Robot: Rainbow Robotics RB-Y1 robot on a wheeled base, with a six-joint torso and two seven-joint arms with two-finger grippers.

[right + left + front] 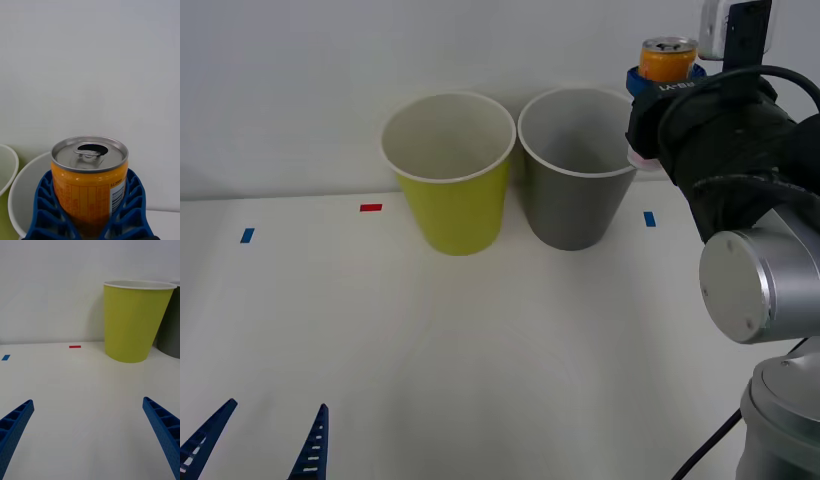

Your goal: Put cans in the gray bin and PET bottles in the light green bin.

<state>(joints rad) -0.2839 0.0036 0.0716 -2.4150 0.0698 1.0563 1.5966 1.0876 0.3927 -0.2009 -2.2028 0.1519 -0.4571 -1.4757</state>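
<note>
My right gripper [664,78]: fingers clamped on upright can [667,58], raised by gray bin [572,200]. My left gripper [262,440]: fingers apart, low over bench [480,350].

a white table [480,350] carries 2 blue tape marks [247,235] and 1 red mark [370,207].

This looks like a robotics lab test bench, not a home or shop. A bare white table [480,350] runs up to a plain white wall [330,60], and small blue tape markers [247,235] and a red tape marker [370,208] are stuck on the tabletop well ahead of the left gripper [260,440], beside two plain wastebaskets.
</note>
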